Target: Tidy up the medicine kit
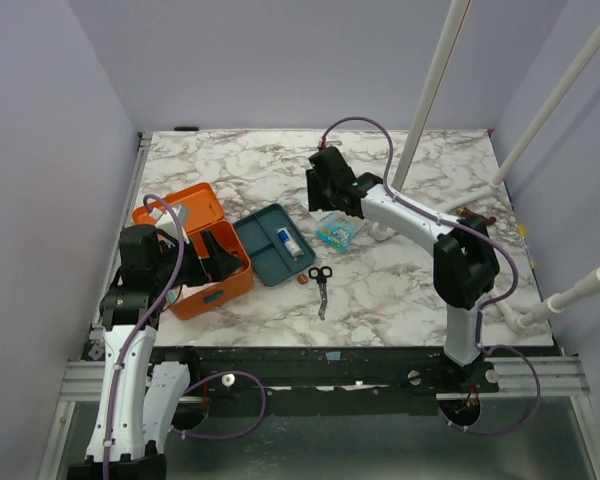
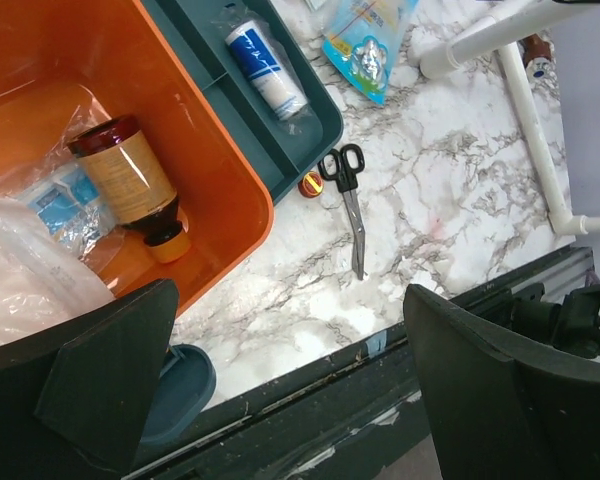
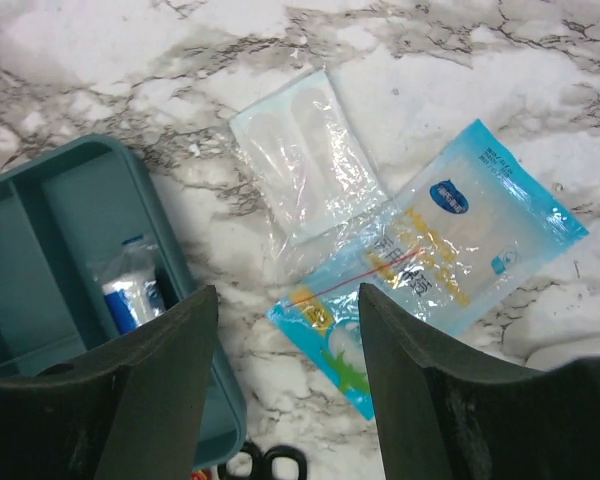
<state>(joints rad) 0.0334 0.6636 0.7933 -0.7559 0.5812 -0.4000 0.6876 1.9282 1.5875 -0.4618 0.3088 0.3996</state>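
Marble table holds the medicine kit at its left edge.

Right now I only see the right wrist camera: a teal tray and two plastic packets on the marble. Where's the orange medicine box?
Observer: The orange plastic medicine box, lid open, sits on the marble table, left side, right beside the dark teal plastic compartment tray.
Operator: Anything inside it?
Observer: A brown labelled bottle lying on its side, next to clear-wrapped packets.
Operator: Where's the other claw?
Observer: The left claw hangs open above that box.
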